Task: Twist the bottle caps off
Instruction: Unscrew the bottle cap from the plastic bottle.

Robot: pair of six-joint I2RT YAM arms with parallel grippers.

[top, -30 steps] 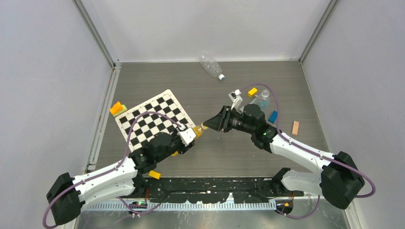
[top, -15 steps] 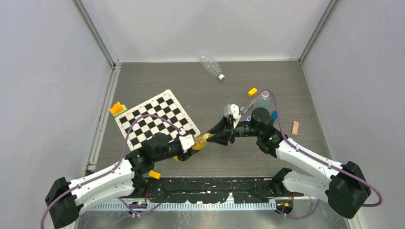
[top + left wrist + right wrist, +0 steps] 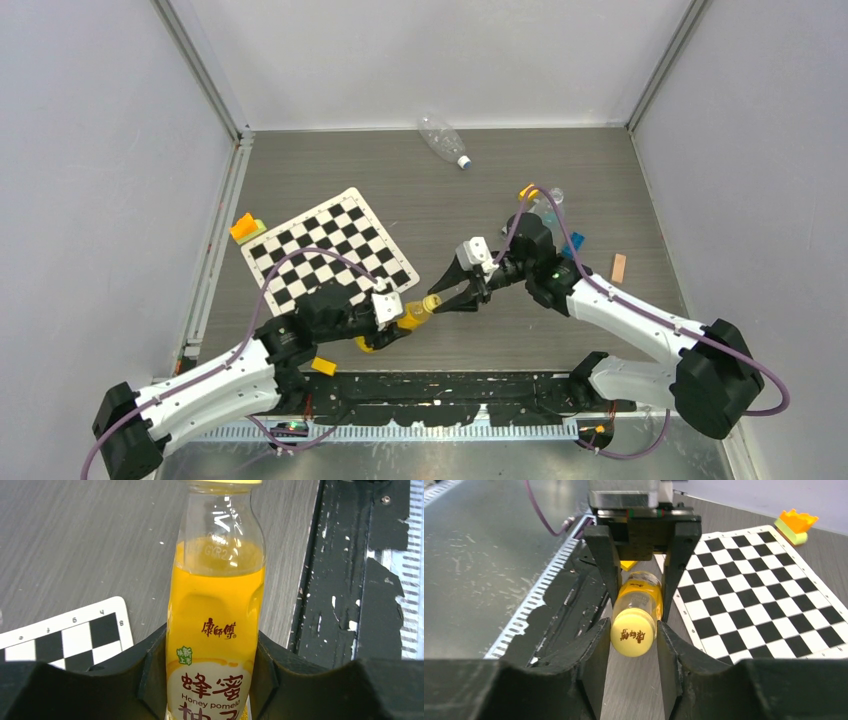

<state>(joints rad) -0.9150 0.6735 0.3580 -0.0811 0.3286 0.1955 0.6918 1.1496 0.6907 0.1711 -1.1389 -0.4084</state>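
Observation:
A yellow-orange bottle (image 3: 405, 318) is held tilted above the table, cap end up, label up in the left wrist view (image 3: 216, 630). My left gripper (image 3: 388, 322) is shut on its body, one finger on each side (image 3: 212, 647). Its yellow cap (image 3: 431, 303) points right, toward my right gripper (image 3: 447, 299). In the right wrist view the cap (image 3: 632, 636) sits between the right gripper's (image 3: 633, 630) fingertips, which are opening around it. A clear bottle (image 3: 441, 138) with a white cap (image 3: 464, 162) lies at the back. Another clear bottle (image 3: 550, 205) is partly hidden behind the right arm.
A checkerboard mat (image 3: 320, 250) lies left of centre. An orange block (image 3: 243, 226) sits by the left wall and a yellow one (image 3: 323, 366) near the black front rail (image 3: 450, 390). A yellow block (image 3: 527, 191), a blue block (image 3: 573, 243) and a tan piece (image 3: 618, 267) lie right.
Both grippers have moved together toward the near edge with the bottle between them. The right wrist has rolled about the cap; its white camera block swung from the far side toward the left.

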